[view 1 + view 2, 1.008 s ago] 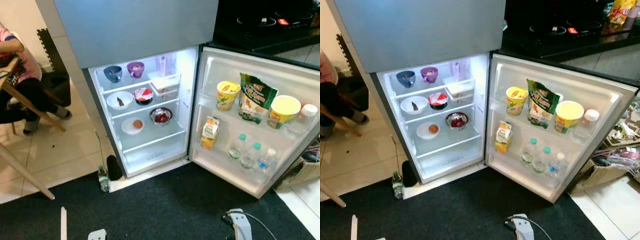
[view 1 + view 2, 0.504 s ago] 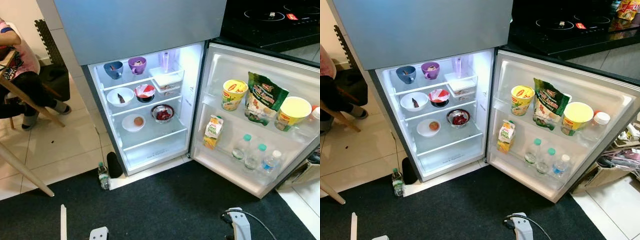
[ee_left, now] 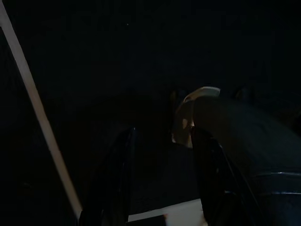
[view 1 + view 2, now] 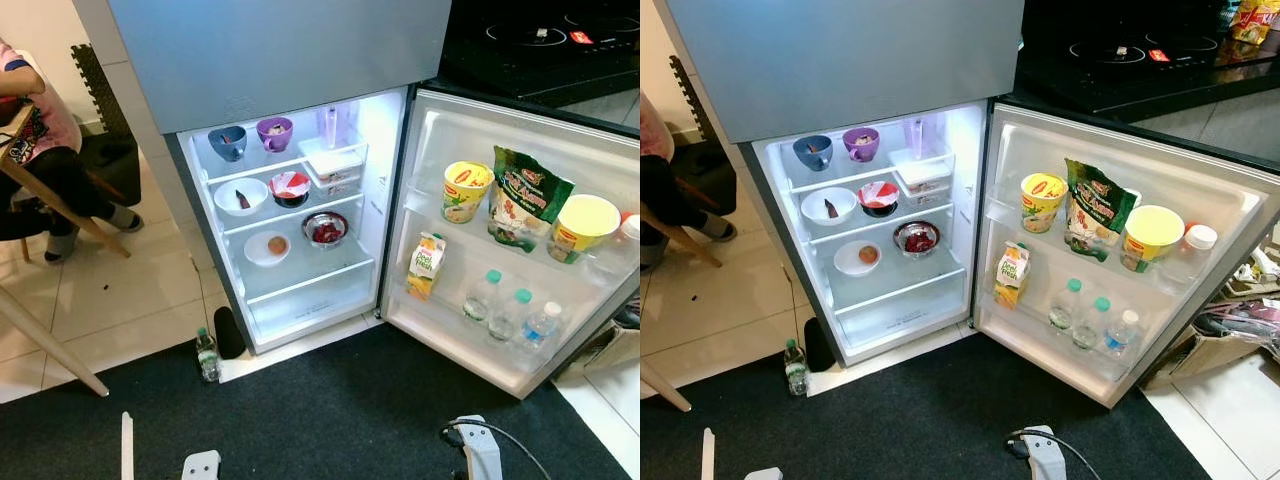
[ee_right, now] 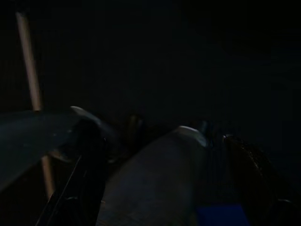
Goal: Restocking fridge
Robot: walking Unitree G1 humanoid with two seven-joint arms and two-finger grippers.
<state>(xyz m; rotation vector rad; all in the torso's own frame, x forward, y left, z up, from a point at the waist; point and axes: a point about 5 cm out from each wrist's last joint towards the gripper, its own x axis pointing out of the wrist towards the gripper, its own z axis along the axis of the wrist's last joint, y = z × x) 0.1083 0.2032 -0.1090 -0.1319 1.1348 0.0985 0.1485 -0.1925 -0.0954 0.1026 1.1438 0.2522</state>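
While the fridge (image 4: 300,290) stood open with bowls (image 4: 240,196) on its shelves, the hanging right gripper's finger state stayed too dark to tell.

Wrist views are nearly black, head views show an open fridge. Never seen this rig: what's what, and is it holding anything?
This is a humanoid robot with two arms, each ending in a two-finger gripper. The two bright pictures come from a stereo camera on its head, looking down at an open fridge. Its shelves carry bowls, among them a purple bowl and a steel bowl. The door holds two yellow tubs, a green bag, a juice carton and three water bottles. Another bottle stands on the floor. The dark pictures come from wrist cameras on the hanging arms. The left gripper is open with nothing between its fingers; the right view is too dark to judge.
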